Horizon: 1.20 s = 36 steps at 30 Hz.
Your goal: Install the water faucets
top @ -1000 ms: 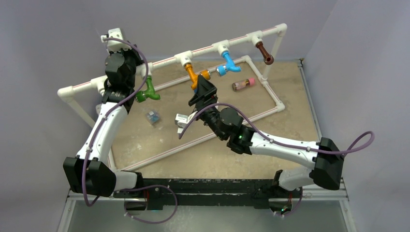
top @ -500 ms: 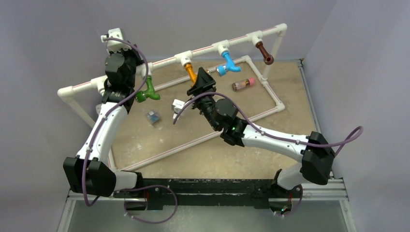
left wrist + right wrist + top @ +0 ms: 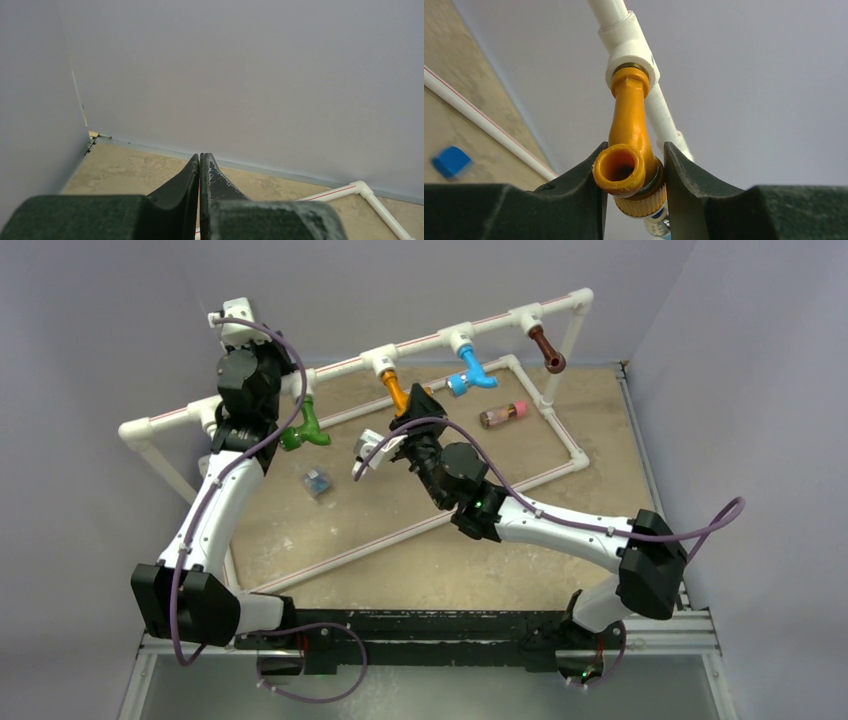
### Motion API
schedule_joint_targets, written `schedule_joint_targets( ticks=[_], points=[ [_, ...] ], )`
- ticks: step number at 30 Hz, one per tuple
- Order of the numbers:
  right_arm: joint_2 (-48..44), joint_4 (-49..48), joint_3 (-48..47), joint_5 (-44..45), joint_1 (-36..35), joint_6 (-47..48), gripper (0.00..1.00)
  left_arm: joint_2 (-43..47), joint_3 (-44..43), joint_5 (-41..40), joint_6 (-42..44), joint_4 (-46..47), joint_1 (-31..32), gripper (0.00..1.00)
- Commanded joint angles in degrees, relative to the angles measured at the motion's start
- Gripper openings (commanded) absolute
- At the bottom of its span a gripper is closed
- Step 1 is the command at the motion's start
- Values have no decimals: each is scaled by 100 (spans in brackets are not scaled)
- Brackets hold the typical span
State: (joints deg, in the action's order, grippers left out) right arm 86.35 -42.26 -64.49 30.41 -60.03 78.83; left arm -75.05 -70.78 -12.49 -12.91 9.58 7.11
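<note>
Four water faucets hang from tee joints on the white pipe rail (image 3: 340,367): green (image 3: 304,430), orange (image 3: 397,390), blue (image 3: 472,373) and brown (image 3: 547,350). My right gripper (image 3: 410,416) reaches up under the orange faucet (image 3: 629,120). Its fingers press on either side of the round nozzle and the ribbed collar, so it is shut on that faucet. The faucet's top sits in a white tee (image 3: 630,52). My left gripper (image 3: 200,159) is shut with nothing in it, raised at the rail's left end and facing the back wall.
A small clear cylinder with a pink end (image 3: 503,414) lies on the tan table inside the white pipe base frame (image 3: 565,430). A small blue-grey piece (image 3: 317,481) lies near the green faucet. Grey walls close in behind and on both sides.
My right gripper has moved slightly toward the back, to the orange faucet, and its jaws have closed onto it from wide open. The left arm has stayed put.
</note>
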Motion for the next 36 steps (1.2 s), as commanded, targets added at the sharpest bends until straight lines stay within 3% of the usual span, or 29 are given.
schedule_joint_targets(
  ticks=[1,5,10,19,30,33,36],
  points=[
    [9,-140,-346,-32,-33,-2131,0,-400,425,265,51,-1459,18,0],
    [28,-68,-398,-57,-32,-4390,0,-396,425,274,45,-1465,18,0],
    [-100,82,-325,-845,-24,-7596,0,-396,417,290,43,-1464,18,0],
    [-308,-1616,333,-1275,17,-11897,0,-374,425,308,43,-1470,18,0],
    [-519,-3063,639,-1191,249,-14706,2,-378,429,370,12,-1474,18,0],
    [-575,-3238,646,-1308,273,-14908,9,-377,434,342,7,-1476,18,0],
    [-658,-3205,665,-1306,285,-14975,29,-330,449,294,16,-1459,18,0]
  ],
)
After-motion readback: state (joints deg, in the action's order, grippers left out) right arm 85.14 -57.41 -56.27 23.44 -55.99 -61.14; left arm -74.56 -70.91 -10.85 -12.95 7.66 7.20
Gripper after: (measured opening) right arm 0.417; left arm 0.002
